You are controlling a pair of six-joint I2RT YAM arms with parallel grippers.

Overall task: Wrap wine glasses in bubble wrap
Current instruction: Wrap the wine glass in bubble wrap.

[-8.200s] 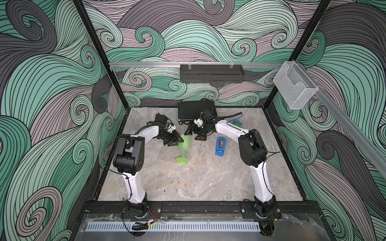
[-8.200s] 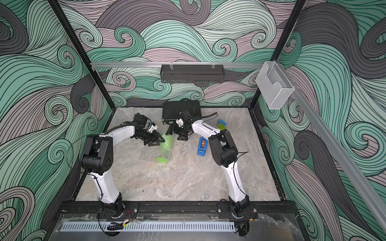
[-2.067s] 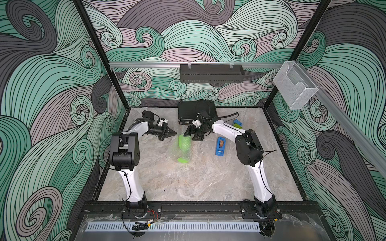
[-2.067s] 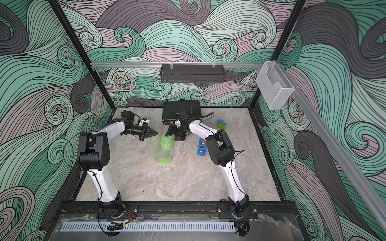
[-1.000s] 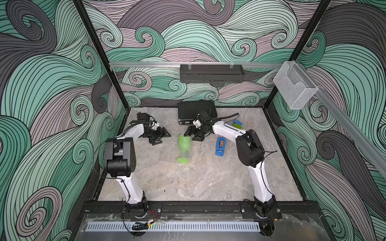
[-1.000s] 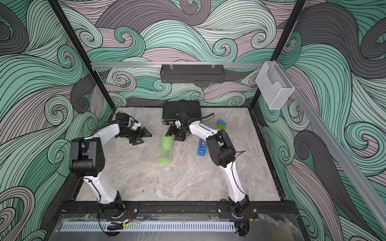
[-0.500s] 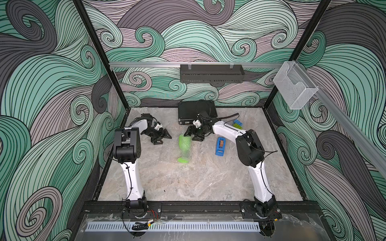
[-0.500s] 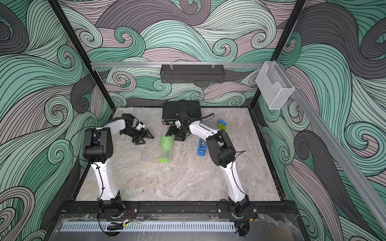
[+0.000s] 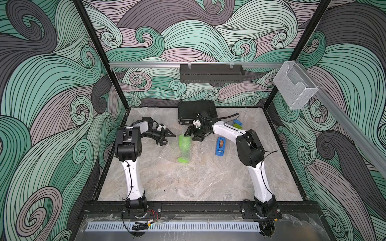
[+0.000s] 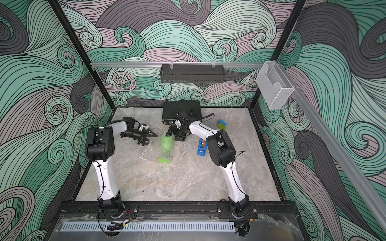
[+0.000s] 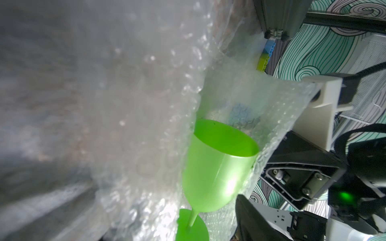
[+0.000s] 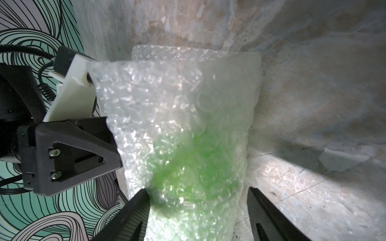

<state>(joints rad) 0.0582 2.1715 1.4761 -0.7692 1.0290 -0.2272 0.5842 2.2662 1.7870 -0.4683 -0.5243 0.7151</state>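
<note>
**WRAPPING STATION: CONDITION AT THE RECORDED MOMENT**

The goblet [image 9: 184,146] lay on its side on the marble tabletop [image 9: 188,183], toward the rear centre. Its open bowl pointed toward the back wall and its round foot [image 9: 183,160] pointed toward the front. The bubble wrap [image 9: 169,151] lay beneath and over the bowl and spread onto the marble on the left arm's side. The foot showed bright green at the sheet's front edge.

The right gripper [image 9: 191,136] was positioned at the mouth of the bowl. In the right wrist view its jaws stood wide apart, one on each side of the wrapped bowl. One finger [image 12: 137,208] touched the wrap and the other lay just beside it. The green of the goblet showed only as a blur through the sheet.

The left gripper [image 9: 170,140] was positioned just beside the bowl on the opposite side. Both top views showed its jaws spread with nothing clamped between them. In the right wrist view one of its fingers [image 12: 73,154] met the edge of the sheet. In the left wrist view the sheet filled most of the picture and the bowl [image 11: 217,167] was seen uncovered.

A blue tape dispenser [image 9: 221,146] lay on the marble near the right arm, apart from the goblet.
</note>
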